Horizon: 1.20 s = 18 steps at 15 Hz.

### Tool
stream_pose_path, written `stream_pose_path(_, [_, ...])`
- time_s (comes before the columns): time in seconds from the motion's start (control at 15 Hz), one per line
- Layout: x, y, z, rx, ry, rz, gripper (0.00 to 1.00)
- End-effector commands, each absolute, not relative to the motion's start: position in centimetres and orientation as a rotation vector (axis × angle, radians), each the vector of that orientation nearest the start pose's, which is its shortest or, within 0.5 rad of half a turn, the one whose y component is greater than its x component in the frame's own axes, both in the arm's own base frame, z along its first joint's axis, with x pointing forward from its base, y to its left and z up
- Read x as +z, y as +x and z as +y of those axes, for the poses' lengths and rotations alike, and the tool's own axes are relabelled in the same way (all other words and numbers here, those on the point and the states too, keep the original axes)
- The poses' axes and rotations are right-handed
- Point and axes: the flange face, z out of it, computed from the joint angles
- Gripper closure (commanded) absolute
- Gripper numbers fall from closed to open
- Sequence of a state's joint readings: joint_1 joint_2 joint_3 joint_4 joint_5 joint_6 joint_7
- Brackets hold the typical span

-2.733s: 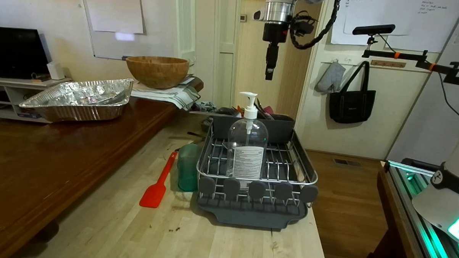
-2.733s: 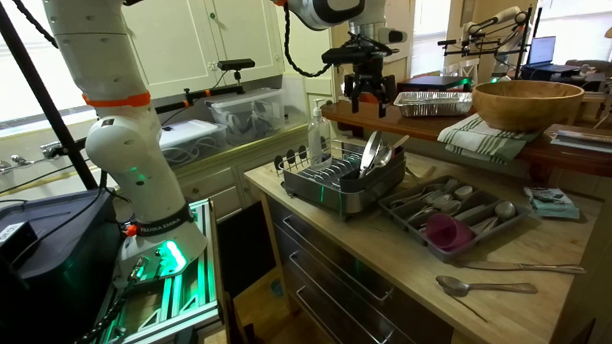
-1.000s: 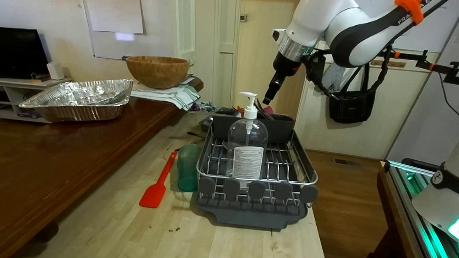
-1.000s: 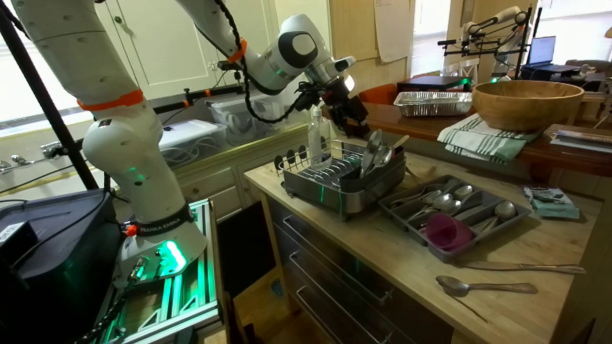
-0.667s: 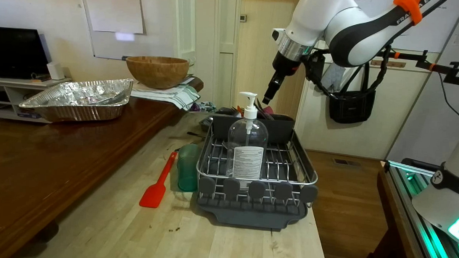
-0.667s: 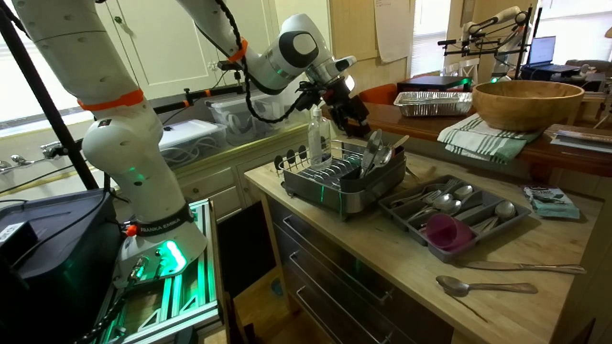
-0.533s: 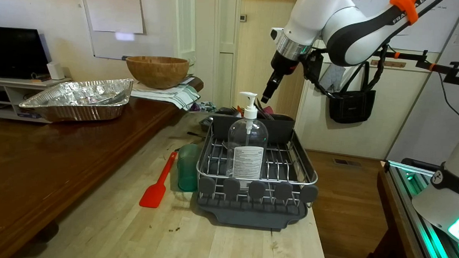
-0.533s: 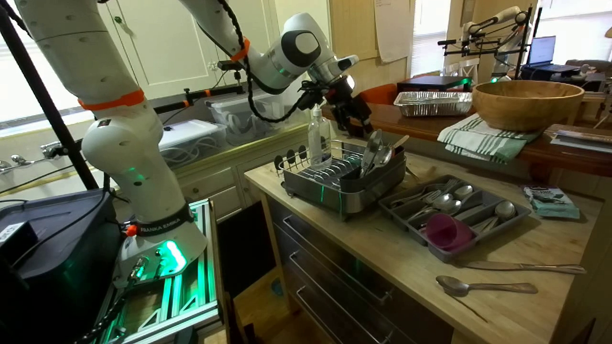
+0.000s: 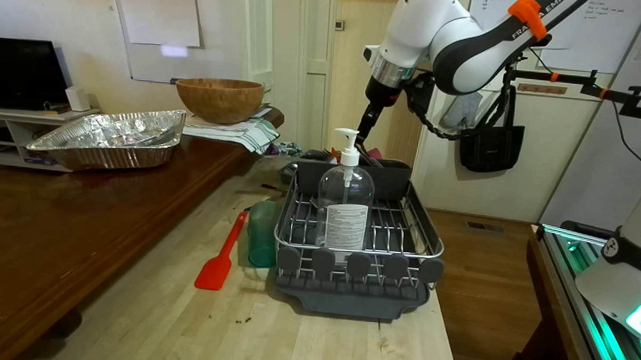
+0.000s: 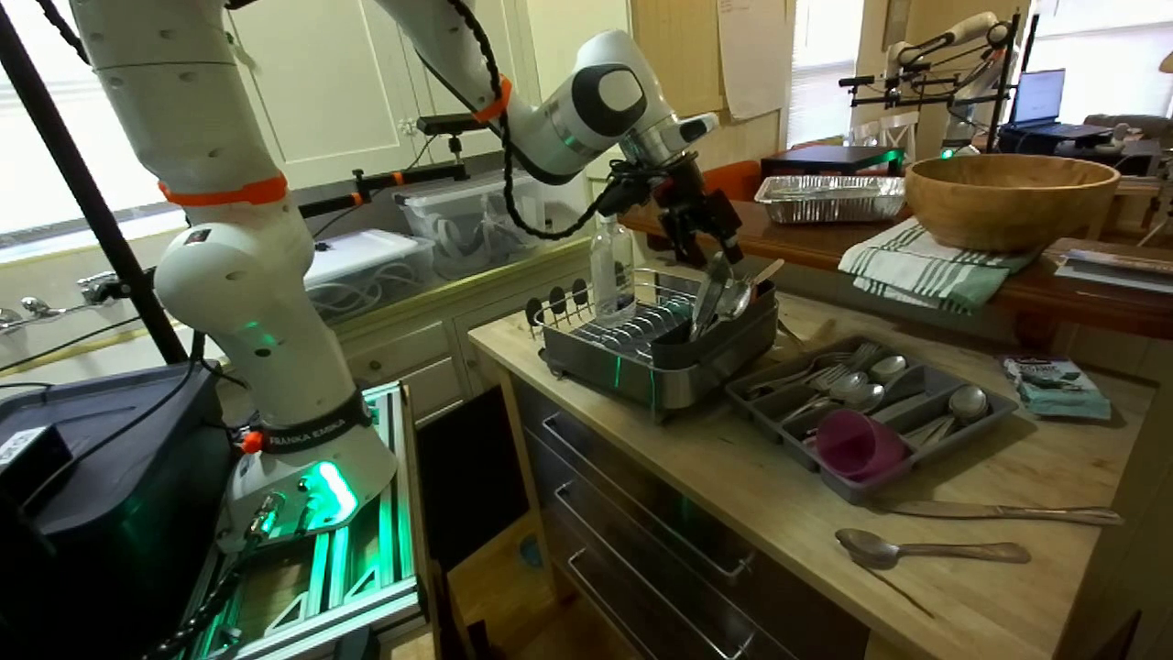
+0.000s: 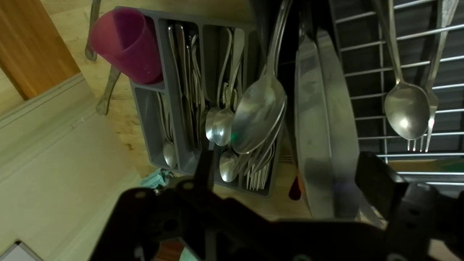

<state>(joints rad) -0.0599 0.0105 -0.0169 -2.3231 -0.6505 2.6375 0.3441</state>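
two broad silver blades [image 11: 322, 125] stand side by side in the dark caddy [image 9: 392, 182], beside large shiny spoons [image 11: 259, 112], bowls up.

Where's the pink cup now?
In the wrist view the pink cup is at upper left, tilted at a corner of the gray cutlery tray; in an exterior view it is left of the loose knife.

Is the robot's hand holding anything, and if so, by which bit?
Nothing is held: the hand is open, and the knives seen between its fingers are not gripped.
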Motion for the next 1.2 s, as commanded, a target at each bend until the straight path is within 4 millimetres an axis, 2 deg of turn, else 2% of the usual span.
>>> stream_pose_path(0.0, [34.7, 55.0, -1.7, -0.497, -3.413, -0.287, 0.00])
stream_pose_path(0.27, [33.9, 55.8, -1.1, -0.455, -3.396, -0.340, 0.01])
stream_pose_path(0.33, [33.7, 55.9, -1.3, -0.449, -3.394, -0.331, 0.25])
stream_pose_path(0.47, [33.5, 55.9, -1.7, -0.444, -3.392, -0.305, 0.30])
stream_pose_path(0.67, [33.9, 55.3, -1.8, -0.408, -3.401, -0.232, 0.55])
stream_pose_path(0.87, [35.6, 53.4, -0.3, -0.374, -3.439, -0.184, 0.77])
stream_pose_path(1.0, [36.3, 52.8, 0.3, -0.352, -3.453, -0.136, 0.93])
stream_pose_path(1.07, [36.6, 52.7, 0.5, -0.342, -3.453, -0.128, 0.99])
stream_pose_path(1.13, [36.9, 52.8, 0.6, -0.350, -3.458, -0.135, 1.00])
